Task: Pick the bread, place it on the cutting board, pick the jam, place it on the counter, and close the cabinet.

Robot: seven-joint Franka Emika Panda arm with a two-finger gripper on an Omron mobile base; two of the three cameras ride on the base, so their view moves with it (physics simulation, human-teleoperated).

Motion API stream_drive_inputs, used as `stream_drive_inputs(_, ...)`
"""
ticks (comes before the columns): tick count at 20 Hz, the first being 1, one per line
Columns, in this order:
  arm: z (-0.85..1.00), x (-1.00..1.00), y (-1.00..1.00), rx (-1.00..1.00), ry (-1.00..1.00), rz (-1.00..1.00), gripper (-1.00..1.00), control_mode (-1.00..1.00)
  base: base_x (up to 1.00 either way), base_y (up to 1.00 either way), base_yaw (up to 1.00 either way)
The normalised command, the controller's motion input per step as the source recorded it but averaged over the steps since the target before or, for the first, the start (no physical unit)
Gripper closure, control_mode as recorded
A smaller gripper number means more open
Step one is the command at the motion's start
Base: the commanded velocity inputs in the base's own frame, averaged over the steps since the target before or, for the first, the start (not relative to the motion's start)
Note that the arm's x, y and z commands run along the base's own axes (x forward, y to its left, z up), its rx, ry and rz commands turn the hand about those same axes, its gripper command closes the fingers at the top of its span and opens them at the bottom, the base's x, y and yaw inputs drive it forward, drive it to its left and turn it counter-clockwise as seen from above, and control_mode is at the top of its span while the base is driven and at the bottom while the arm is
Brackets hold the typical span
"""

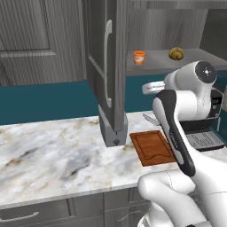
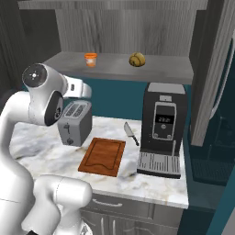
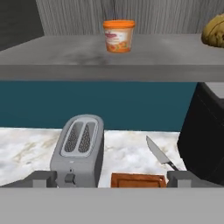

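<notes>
**Bread waits on the cabinet shelf, nothing gripped yet**

I see the bread [image 2: 137, 59] sitting on the grey shelf [image 2: 160, 71] inside the open cabinet [image 1: 108, 71], at about 3 o'clock from the jam [image 2: 91, 59], the two well apart. In the hand view the bread [image 3: 214, 30] sits at roughly 2 o'clock, cut by the frame edge, and the jam [image 3: 118, 36] near 12. The tool [image 3: 112, 179] looks spread wide, its tips far apart with nothing between them.

I judge the bread to be light and soft, with a rounded, lumpy crust that should not slip much but could dent under a hard squeeze. I would take it across its middle, at the widest part, closing gently. The jam looks stiff and smooth-sided; I would grip it around the body below the pale band.

The cutting board [image 2: 102, 156] lies on the tabletop [image 2: 32, 147] between the toaster [image 2: 75, 122] and the coffee machine [image 2: 161, 133], a knife [image 2: 131, 133] just beyond it.
</notes>
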Motion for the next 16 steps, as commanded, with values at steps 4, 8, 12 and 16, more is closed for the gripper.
stream_drive_inputs(4,0.27,0.00,0.00,0.00,0.00,0.00,-1.00,-1.00,0.00,0.00,0.00)
stream_drive_inputs(8,0.19,0.00,0.00,0.00,0.00,0.00,-1.00,-1.00,0.00,0.00,0.00)
stream_drive_inputs(12,0.19,0.07,0.00,0.00,0.00,0.00,-1.00,-1.00,0.00,0.00,0.00)
stream_drive_inputs(16,0.19,0.15,0.00,0.00,0.00,0.00,-1.00,-1.00,0.00,0.00,0.00)
